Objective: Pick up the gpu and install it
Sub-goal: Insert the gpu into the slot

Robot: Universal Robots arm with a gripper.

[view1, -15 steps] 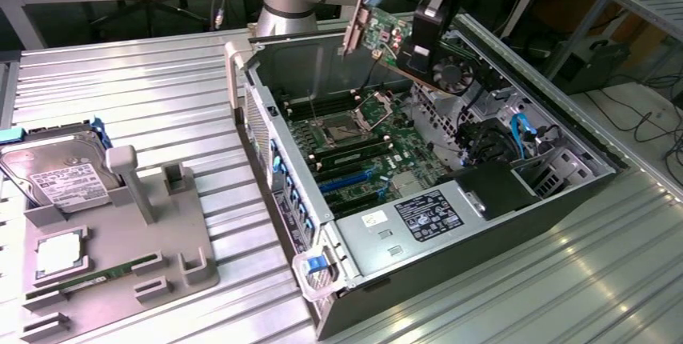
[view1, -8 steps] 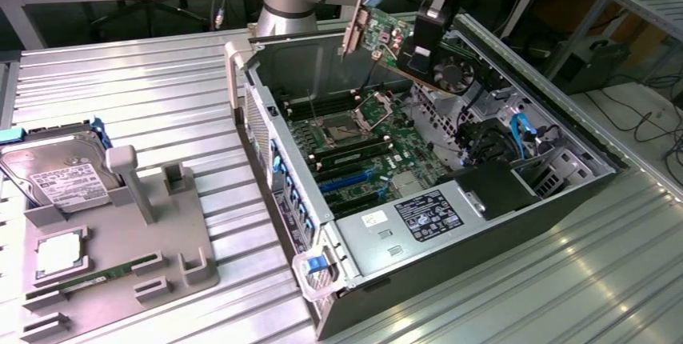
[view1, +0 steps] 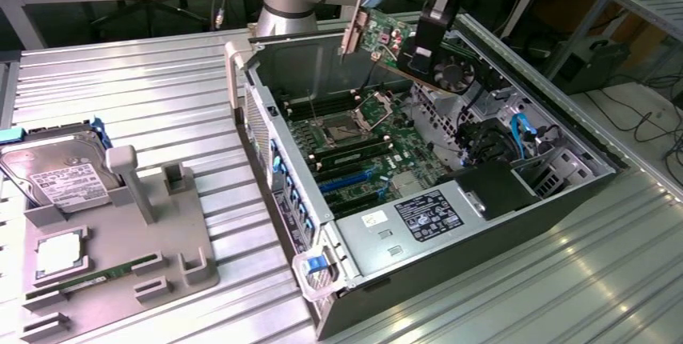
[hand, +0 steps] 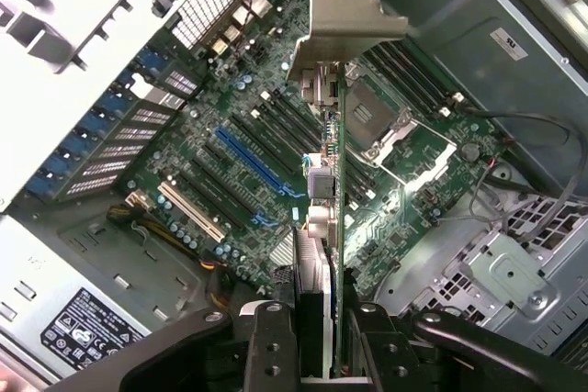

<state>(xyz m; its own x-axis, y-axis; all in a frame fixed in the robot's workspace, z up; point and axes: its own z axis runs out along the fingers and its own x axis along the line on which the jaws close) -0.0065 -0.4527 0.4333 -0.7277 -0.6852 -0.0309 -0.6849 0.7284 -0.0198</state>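
On the ribbed metal bench [view1: 139,96], the gripper [view1: 420,58] clamps the gpu [view1: 382,38] above the open computer case [view1: 256,112]: lifted, not yet seated in the motherboard [view1: 363,148].

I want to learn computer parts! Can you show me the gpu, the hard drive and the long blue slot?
gpu [view1: 382,40]: exterior view, on its green board.
hard drive [view1: 62,179]: exterior view, on its white label.
long blue slot [hand: 255,162]: wrist view, on the middle of its length.
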